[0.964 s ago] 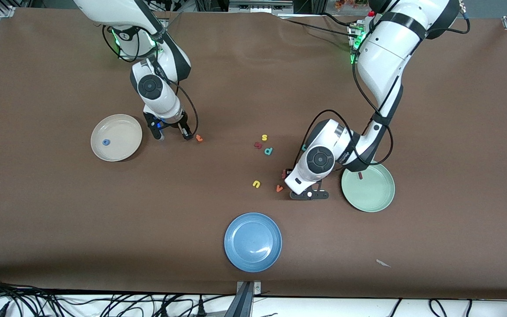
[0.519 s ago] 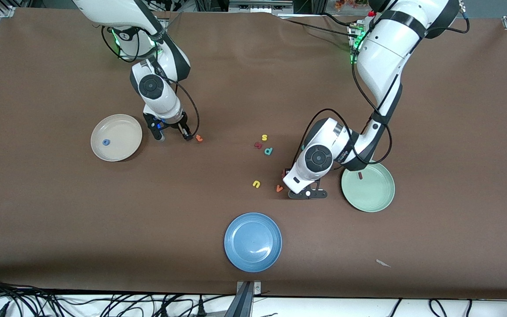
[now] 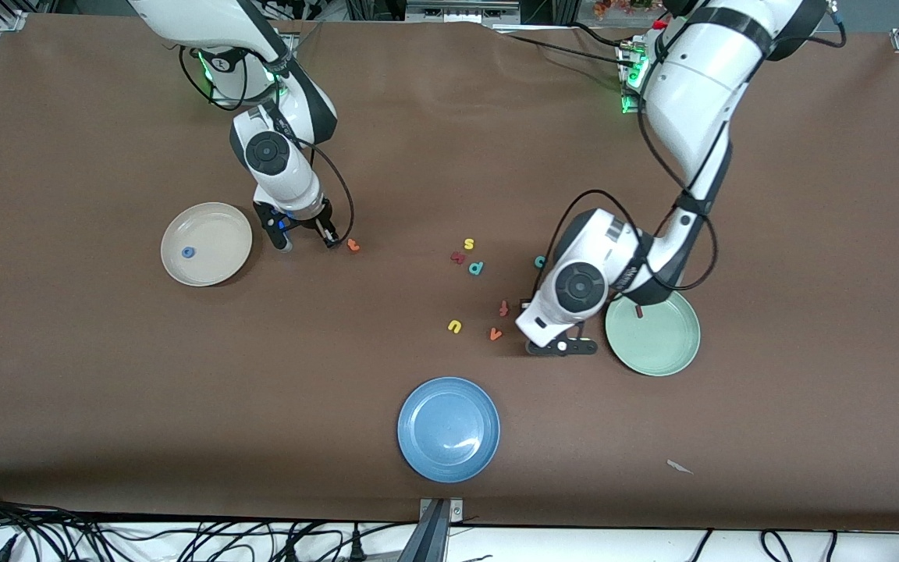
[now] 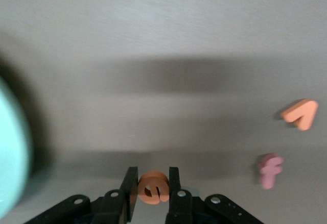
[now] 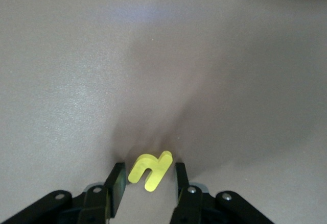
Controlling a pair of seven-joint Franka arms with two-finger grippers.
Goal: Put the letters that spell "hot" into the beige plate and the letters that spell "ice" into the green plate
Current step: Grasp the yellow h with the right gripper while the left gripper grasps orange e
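In the left wrist view, my left gripper [image 4: 153,173] is shut on the orange "e" [image 4: 153,187], and both pads press its sides. From the front, this gripper [image 3: 563,346] hangs over the table beside the green plate [image 3: 656,351], which holds the dark red "i" [image 3: 638,311]. The teal "c" [image 3: 540,262] lies on the table by the left wrist. My right gripper [image 5: 149,169] stands open around the yellow "h" [image 5: 149,170], with a thin gap on each side. It [image 3: 307,240] is between the beige plate [image 3: 215,226], holding the blue "o" [image 3: 187,252], and the orange "t" [image 3: 353,245].
Loose letters lie mid-table: yellow "s" [image 3: 469,244], a dark red letter [image 3: 457,257], teal "p" [image 3: 476,268], yellow "u" [image 3: 455,326], orange "v" [image 3: 495,334] and pink "f" [image 3: 503,307]. The blue plate [image 3: 449,429] sits nearer the front camera. A white scrap [image 3: 680,467] lies near the front edge.
My left gripper shut on the "e" and shifted toward the green plate, uncovering the "f". The right gripper's jaws narrowed around the "h"; that arm barely moved.
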